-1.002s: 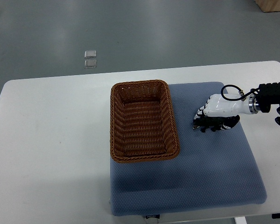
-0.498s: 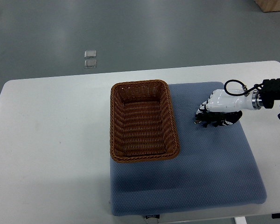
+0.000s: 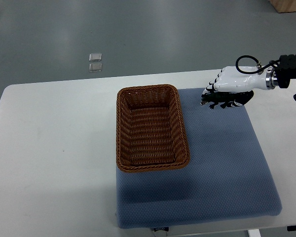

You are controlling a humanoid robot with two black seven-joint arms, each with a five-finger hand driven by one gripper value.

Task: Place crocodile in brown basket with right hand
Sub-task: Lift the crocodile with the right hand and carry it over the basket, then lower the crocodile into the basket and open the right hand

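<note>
We see the fingers [image 3: 210, 89] of the right hand [image 3: 233, 83] curled down and closed on one crocodile [image 3: 221, 102], a small dark toy. The fingertips point toward the left side of the table, and the back of the white hand faces up at us. The crocodile sits under the fingers and palm, with its body running left to right and its little legs poking out below. It is at the far edge of the blue mat [image 3: 222, 168], nearer the mat's far right corner than its far left one. We cannot tell if the toy touches the mat. One thin black cable [image 3: 246, 64] makes a loop at the wrist. Behind the wrist, one black arm [image 3: 292, 73] runs nearly straight out to the right edge of the picture. There is one brown basket [image 3: 119, 128], with nothing in it. It lies on the left part of the mat, with its long sides running from near to far, and its left rim hangs over the mat's left edge. The crocodile is off to the right of the basket's far right corner, apart from it. The one mat lies on the right half of the one white tabletop [image 3: 54, 158].
</note>
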